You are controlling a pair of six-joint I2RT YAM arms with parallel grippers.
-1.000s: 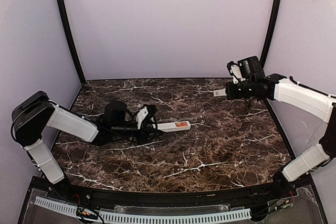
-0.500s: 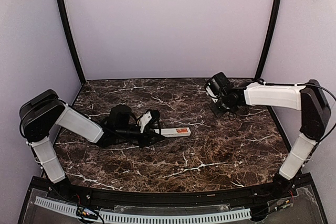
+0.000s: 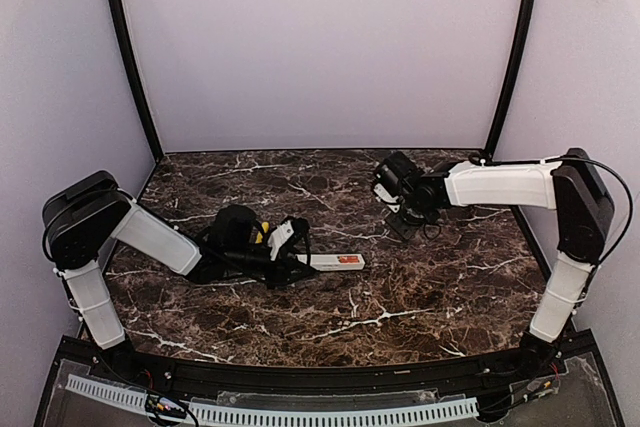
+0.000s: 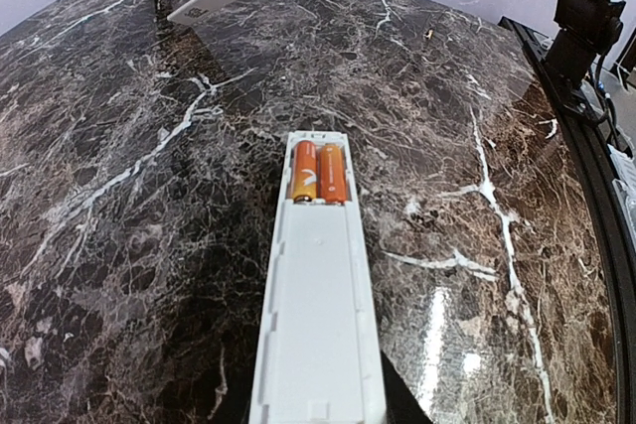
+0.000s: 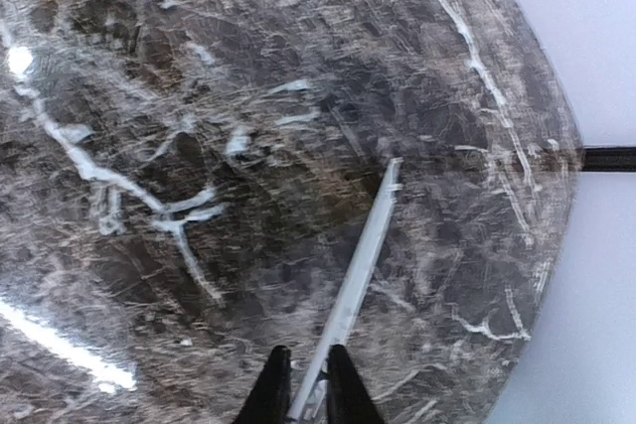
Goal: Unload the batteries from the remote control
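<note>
Tabletop [image 3: 420, 287] of glossy dark marble, white-veined. We list next: slim white plastic remote control [image 4: 318, 285], clamped by left gripper [image 3: 290, 252]; thin flat white cover strip [image 5: 360, 265], pinched by right gripper [image 5: 310, 384], jaws narrow; two smooth orange cylindrical batteries [image 4: 318, 174], side by side in the remote's open bay.

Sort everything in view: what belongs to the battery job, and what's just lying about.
Job: remote control, in the left gripper; two batteries in its open bay; white cover strip, in the right gripper.
Not the job: marble table.
</note>
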